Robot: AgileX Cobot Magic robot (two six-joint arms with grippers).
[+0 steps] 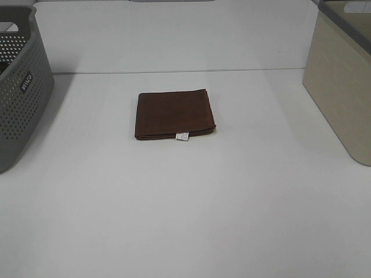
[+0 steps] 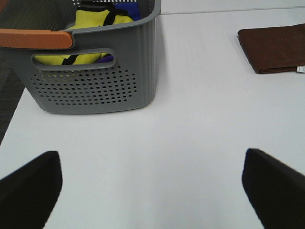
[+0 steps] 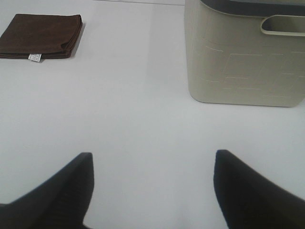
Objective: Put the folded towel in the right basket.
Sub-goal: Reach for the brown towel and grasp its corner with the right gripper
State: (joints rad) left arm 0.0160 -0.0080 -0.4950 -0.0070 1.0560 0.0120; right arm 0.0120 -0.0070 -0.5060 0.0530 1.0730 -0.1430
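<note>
On the robot's side of the folded towel (image 1: 175, 114), the left jaws and the right jaws hang spread and empty over the bench (image 1: 185, 220), both well short of it. The towel lies flat and nearly square, its tagged edge (image 1: 182, 136) facing the robot, ahead of both arms and inward of each. Right of the towel stands the beige basket (image 1: 342, 87), which likely favours the right arm. The grey basket (image 1: 20, 92) stands to the towel's left.

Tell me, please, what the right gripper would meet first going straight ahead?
Probably nothing: ahead of the right gripper lies bare white table, between the folded brown towel and the beige plastic basket.
</note>
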